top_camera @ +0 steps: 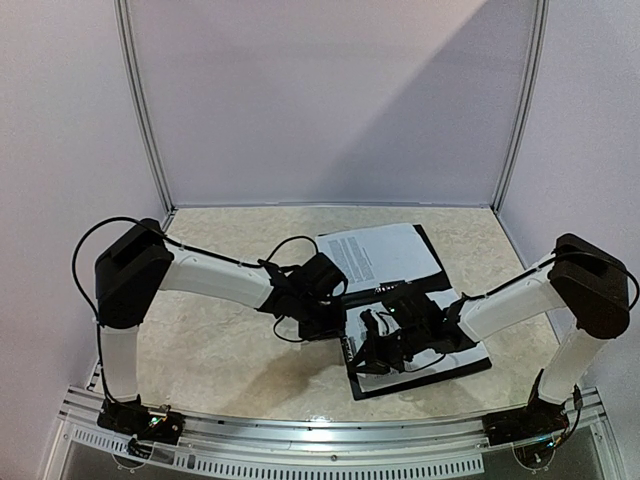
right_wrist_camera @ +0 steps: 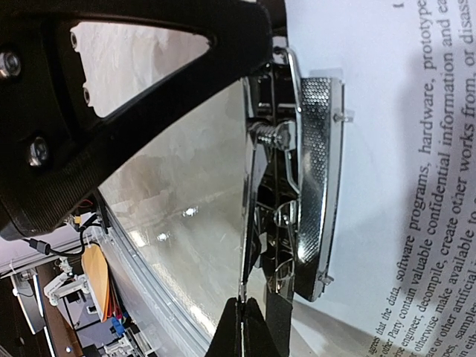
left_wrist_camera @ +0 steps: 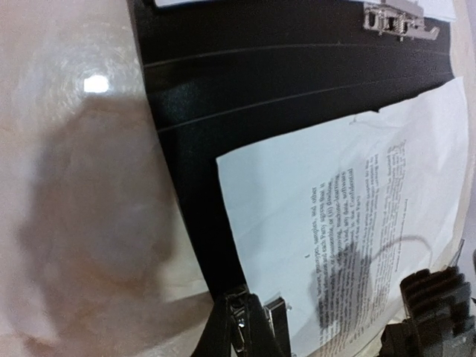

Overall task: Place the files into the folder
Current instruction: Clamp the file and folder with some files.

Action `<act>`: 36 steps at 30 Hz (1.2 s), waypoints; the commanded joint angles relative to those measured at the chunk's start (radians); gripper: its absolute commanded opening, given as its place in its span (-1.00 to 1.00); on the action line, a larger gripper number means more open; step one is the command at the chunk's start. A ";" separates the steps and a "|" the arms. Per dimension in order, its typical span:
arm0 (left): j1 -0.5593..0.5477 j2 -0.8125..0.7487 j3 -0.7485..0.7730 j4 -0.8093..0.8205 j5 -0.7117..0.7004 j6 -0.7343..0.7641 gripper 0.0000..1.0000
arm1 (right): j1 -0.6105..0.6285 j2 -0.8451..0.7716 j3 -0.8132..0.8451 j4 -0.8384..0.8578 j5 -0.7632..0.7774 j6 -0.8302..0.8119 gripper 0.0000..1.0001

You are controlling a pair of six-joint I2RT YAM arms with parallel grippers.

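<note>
The right gripper (right_wrist_camera: 239,327), clenched tight, is sitting hard against the shiny metal spring clip (right_wrist_camera: 312,186) inside the flat black open folder (left_wrist_camera: 223,89), which is lying right of the beige marbled desk's (top_camera: 220,340) centre, toward its near edge. White printed paper sheets (right_wrist_camera: 401,149) are resting on both flaps. The left gripper (left_wrist_camera: 242,327), also clenched, is waiting at the folder's left edge; whether it's pinching the cover I cannot tell. To my eye, the clip wants lifting fully and the sheets squaring beneath before it snaps down.
</note>
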 commanded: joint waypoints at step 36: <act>0.013 0.137 -0.011 -0.111 -0.073 0.091 -1.00 | -0.002 0.120 -0.045 -0.427 0.032 -0.115 -1.00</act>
